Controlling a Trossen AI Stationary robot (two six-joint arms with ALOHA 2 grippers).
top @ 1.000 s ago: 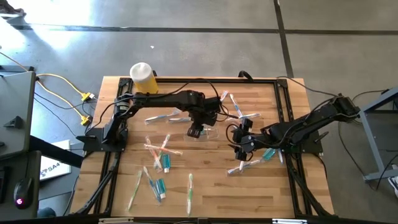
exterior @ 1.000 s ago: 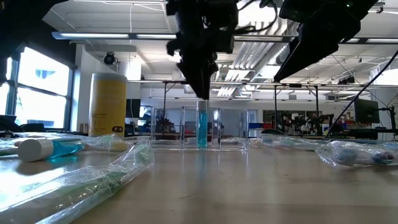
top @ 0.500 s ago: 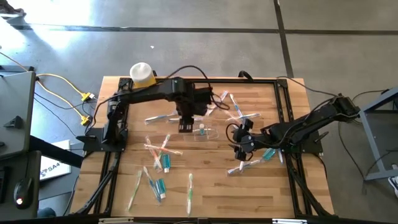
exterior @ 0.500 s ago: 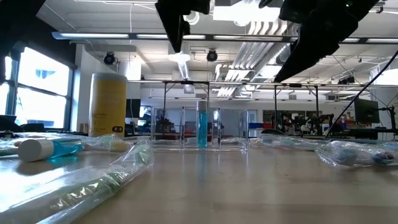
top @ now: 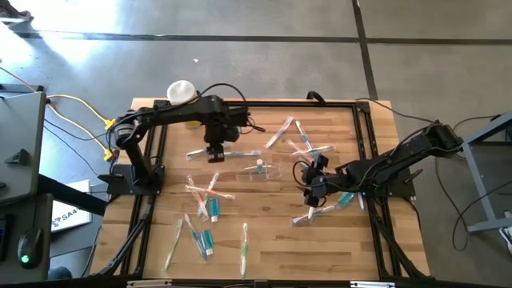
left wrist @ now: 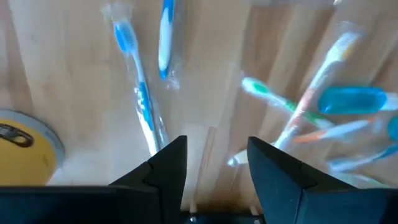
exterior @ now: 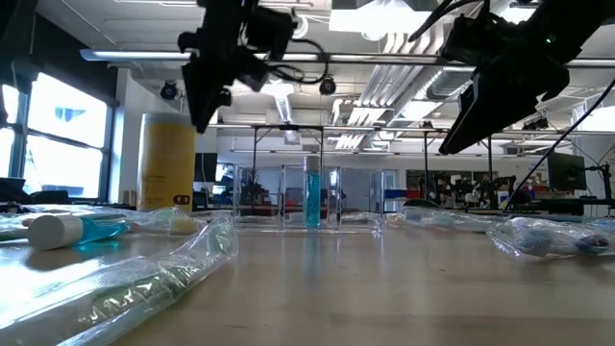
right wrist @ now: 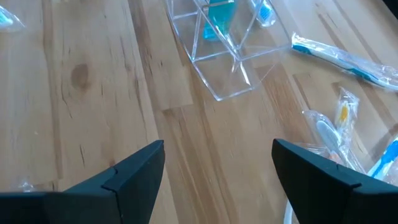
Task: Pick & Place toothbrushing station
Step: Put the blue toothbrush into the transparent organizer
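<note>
The clear plastic container [top: 260, 170] stands on the table's middle, with one white tube with a teal end [exterior: 312, 197] upright inside it. It also shows in the right wrist view [right wrist: 224, 56]. Wrapped pastel toothbrushes [top: 210, 190] and more tubes [top: 206, 238] lie scattered on the wood. My left gripper [top: 214, 155] is open and empty. It hangs above a blue wrapped toothbrush [left wrist: 140, 93], to the container's left. My right gripper [top: 307, 184] is open and empty, to the container's right, and faces it.
A yellow bottle with a white cap [top: 182, 92] stands at the table's far left, behind my left arm. More wrapped toothbrushes lie at the far right [top: 308, 148] and under my right arm [top: 320, 212]. Bare wood shows along the near right [top: 320, 256].
My left gripper has risen from just over the container and gone toward the table's left and far edge. It now hangs over the toothbrushes there. The teal-ended tube stays upright in the container.
</note>
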